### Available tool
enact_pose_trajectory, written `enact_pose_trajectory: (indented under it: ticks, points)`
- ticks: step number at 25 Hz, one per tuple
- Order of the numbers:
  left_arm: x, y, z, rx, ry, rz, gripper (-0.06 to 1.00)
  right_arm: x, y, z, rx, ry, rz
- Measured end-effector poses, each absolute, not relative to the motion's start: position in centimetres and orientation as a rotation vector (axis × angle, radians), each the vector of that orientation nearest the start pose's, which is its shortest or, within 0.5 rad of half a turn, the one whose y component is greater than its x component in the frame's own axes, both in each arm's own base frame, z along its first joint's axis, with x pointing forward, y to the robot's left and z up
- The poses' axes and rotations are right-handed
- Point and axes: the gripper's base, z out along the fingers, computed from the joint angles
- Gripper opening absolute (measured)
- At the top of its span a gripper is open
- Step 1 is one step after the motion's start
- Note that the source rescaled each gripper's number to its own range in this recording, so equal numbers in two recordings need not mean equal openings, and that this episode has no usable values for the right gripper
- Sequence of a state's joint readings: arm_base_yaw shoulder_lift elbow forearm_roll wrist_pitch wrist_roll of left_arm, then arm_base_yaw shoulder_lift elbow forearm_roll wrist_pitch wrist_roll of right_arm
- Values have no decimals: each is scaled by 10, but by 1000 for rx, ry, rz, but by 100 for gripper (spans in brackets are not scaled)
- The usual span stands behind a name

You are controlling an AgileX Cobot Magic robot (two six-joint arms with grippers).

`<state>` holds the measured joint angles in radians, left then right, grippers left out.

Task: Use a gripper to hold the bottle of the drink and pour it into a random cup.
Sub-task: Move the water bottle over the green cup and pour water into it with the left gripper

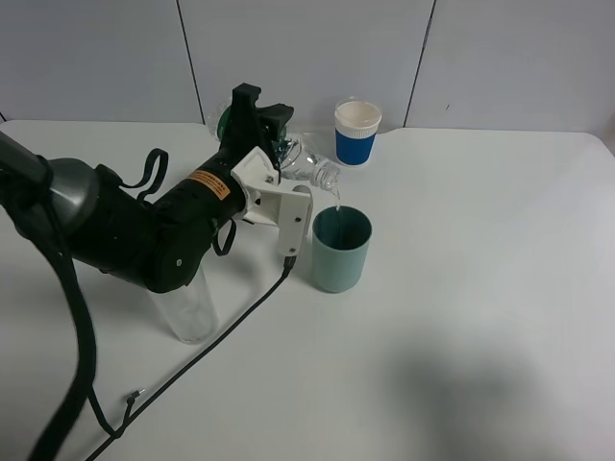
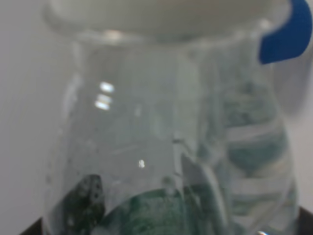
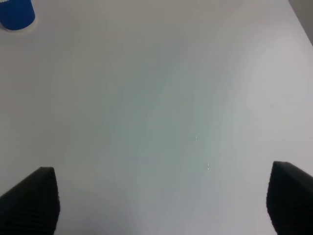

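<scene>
The bottle of the drink (image 1: pixel 309 165) is held tilted in the clamped left pincer (image 1: pixel 277 154), its mouth just above the rim of the teal cup (image 1: pixel 340 252), into which a thin stream appears to fall. Grasping and tilting are judged done; finishing the pour remains. The right pincer (image 3: pixel 160 198) is seen spread wide and empty over bare counter (image 3: pixel 146 98).

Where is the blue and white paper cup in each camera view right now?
Exterior high: paper cup at the table's back, behind the tilted bottle.
Left wrist: blurred, just beyond the bottle, blue side showing.
Right wrist: only its blue side, at a corner of the picture.
Shared landmark: the white table.
</scene>
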<state>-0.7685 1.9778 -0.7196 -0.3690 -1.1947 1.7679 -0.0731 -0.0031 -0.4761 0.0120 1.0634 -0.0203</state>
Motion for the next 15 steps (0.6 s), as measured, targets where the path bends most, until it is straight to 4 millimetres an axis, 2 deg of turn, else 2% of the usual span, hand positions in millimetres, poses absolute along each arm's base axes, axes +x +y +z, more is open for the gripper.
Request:
enact_pose_trajectory:
  ticks: [15]
  points:
    - [273, -222, 144, 1428, 837, 955, 5, -3, 1, 270, 54, 2067, -43]
